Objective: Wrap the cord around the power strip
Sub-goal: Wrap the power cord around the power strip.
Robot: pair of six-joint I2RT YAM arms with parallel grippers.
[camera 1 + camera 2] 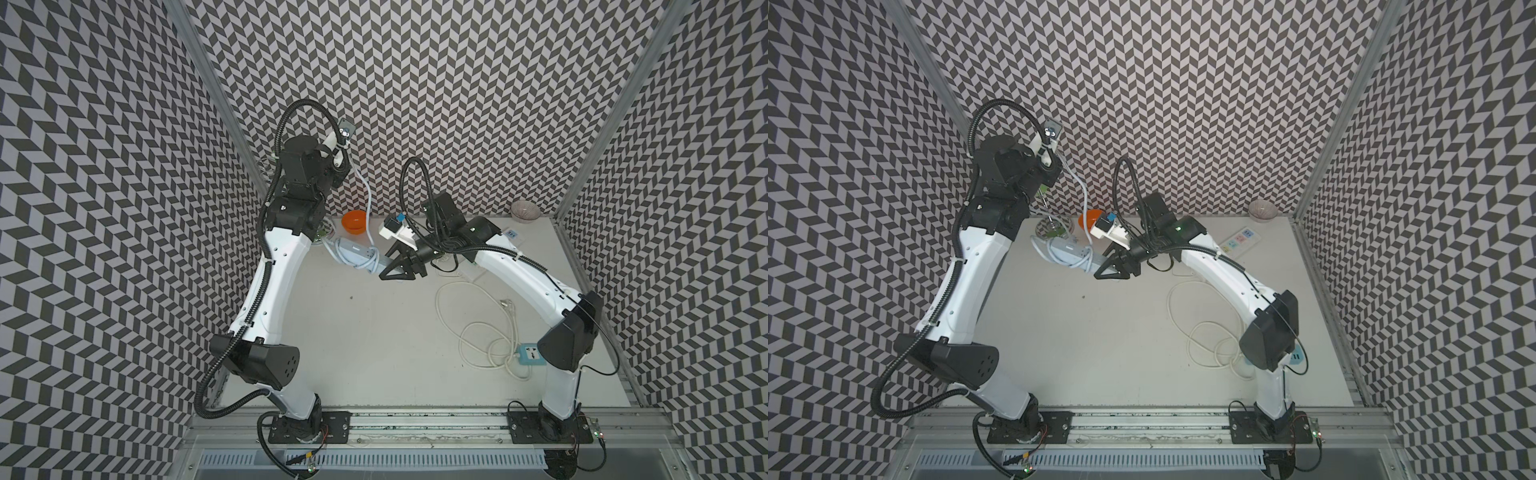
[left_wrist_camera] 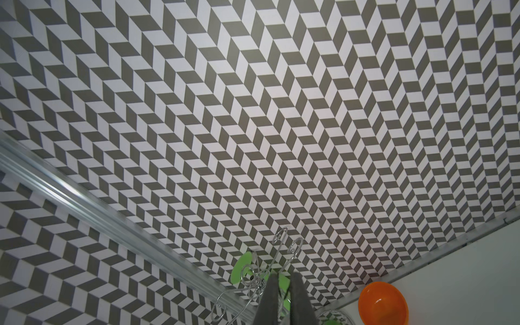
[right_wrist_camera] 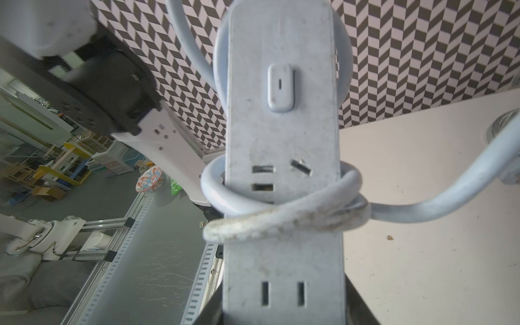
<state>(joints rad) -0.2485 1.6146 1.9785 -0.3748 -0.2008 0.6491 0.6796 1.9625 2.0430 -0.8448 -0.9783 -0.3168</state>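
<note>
While right tool clamps power strip, left tool pinches cord aloft.
Cord loops wrap power strip mid-length.

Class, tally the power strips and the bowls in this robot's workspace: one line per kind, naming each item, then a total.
Power strips: 3 (slim pale blue power strip, wide white strip, teal strip)
Bowls: 2 (orange bowl, pale bowl)
Total: 5
</note>
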